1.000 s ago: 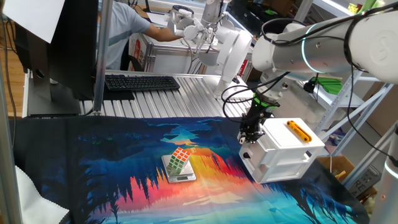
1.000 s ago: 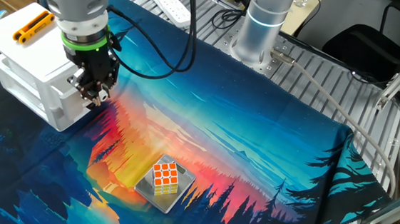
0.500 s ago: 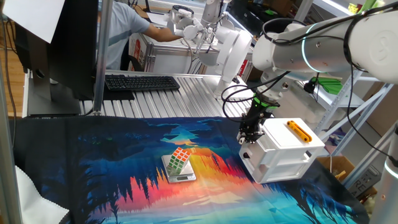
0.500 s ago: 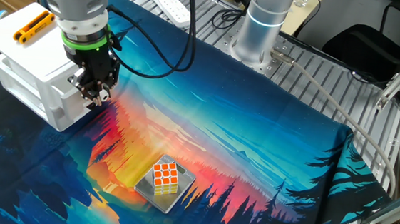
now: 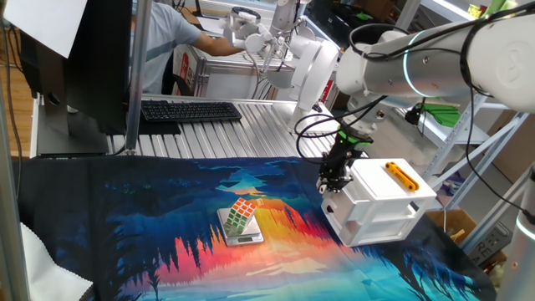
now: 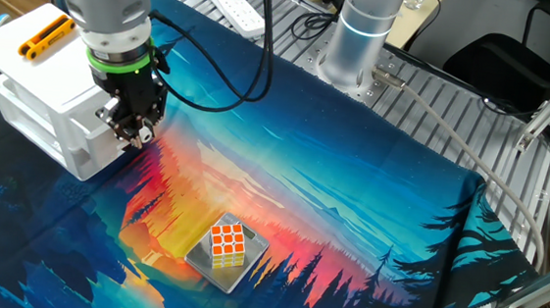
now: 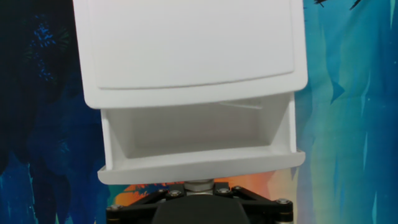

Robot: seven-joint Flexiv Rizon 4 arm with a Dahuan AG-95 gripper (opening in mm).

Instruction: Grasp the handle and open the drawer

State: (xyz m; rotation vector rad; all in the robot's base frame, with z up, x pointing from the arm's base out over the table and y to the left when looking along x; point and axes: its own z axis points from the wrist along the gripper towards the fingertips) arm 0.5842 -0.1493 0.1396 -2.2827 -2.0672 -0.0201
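- The drawer (image 7: 199,146) is the upper one of a small white cabinet (image 5: 380,201) standing near the table's (image 6: 350,199) edge; it sits partly pulled out, its hollow showing in the hand view.
- The gripper (image 6: 134,133) presses close to the drawer front, pointing straight down, and a pull would run straight along the slide.
- The handle is hidden behind the gripper body; the jaws look clamped on it, judging from the open drawer.
- An orange bar (image 5: 402,176) lies on the cabinet top, clear of the pull.

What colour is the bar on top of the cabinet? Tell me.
Orange bar on the white cabinet; clearest in the other fixed view.
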